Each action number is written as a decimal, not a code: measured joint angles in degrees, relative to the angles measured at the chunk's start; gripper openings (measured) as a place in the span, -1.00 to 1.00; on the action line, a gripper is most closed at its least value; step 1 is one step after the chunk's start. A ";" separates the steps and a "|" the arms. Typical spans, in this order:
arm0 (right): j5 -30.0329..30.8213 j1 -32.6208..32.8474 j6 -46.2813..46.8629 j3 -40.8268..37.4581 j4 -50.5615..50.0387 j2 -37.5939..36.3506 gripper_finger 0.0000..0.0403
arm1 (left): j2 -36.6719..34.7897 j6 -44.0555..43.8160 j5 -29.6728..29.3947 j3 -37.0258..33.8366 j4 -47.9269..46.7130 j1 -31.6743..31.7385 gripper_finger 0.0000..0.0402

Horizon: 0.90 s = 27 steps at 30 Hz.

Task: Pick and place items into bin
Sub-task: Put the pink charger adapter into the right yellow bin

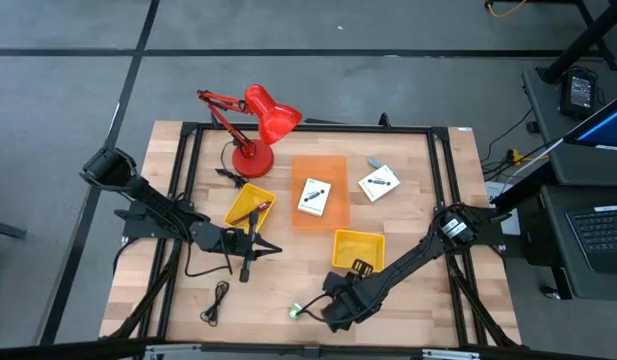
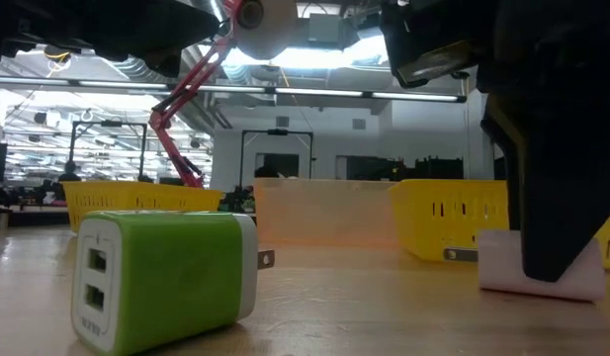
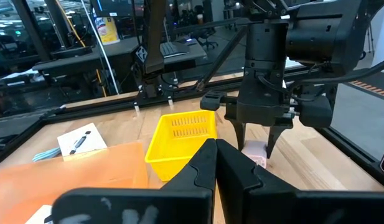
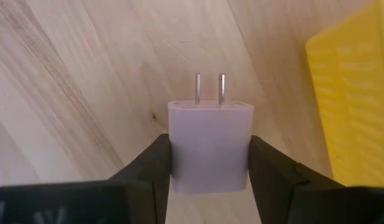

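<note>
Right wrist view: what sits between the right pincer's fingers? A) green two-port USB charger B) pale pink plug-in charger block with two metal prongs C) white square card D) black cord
B: the right wrist view shows the pale pink plug-in charger block with two metal prongs flanked closely by both dark fingers of the right pincer, resting on the wooden table.

right hand (image 1: pixel 333 312) low by green block (image 1: pixel 296 312), grip unclear | left hand (image 1: pixel 250 247) beside yellow bin (image 1: pixel 236 210)
</note>
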 joint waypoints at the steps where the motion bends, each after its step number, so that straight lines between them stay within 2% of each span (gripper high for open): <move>1: -0.47 0.00 -0.08 0.01 -0.02 0.00 -0.26 | 0.00 0.00 0.00 0.00 0.02 0.00 -0.98; 6: -1.95 0.11 -0.37 -0.11 0.10 -1.35 -0.26 | 0.00 0.00 0.00 0.00 0.01 0.01 -0.98; 10: -0.75 0.75 -1.23 -0.04 0.23 -5.21 -0.26 | 0.00 0.00 0.02 0.00 0.00 0.01 -0.98; 18: 11.34 3.79 -2.86 -0.07 -2.98 -12.79 -0.26 | 0.00 0.00 -0.11 0.00 0.00 0.01 -0.98; 22: 20.58 6.59 0.59 -0.07 -8.27 -15.74 -0.26 | 0.00 -0.04 -0.11 0.00 -0.02 -0.01 -0.98; 27: 28.46 10.96 3.98 -0.07 -10.64 -16.94 -0.26 | 0.00 -0.03 -0.11 0.00 -0.02 -0.01 -0.98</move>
